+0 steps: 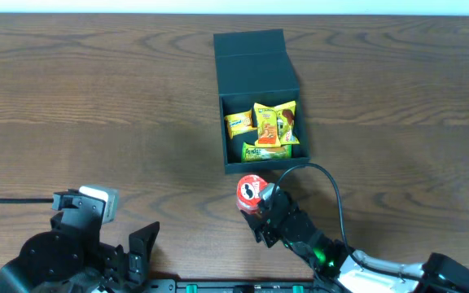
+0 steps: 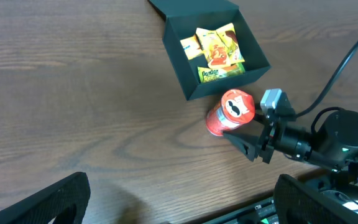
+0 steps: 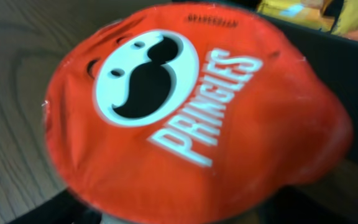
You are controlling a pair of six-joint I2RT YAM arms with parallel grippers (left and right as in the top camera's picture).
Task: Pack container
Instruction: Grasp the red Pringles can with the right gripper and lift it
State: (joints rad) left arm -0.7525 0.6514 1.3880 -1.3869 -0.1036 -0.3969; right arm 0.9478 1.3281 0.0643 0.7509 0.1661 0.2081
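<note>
Red can (image 3: 185, 112) fills the right wrist view, sitting just beside the near wall of the container (image 1: 259, 166). That's a matte dark teal box, mid-bench (image 1: 96, 106), flap lid folded back, yellow and green packets (image 1: 269, 126) inside. Right pincer (image 2: 248, 134) is at the can; gripping or not, can't tell. Left pincer (image 2: 182, 190) gapes wide, empty.

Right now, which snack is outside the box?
The red Pringles can, just outside the container's near wall by the right claw; the yellow and green packets all lie inside.
</note>
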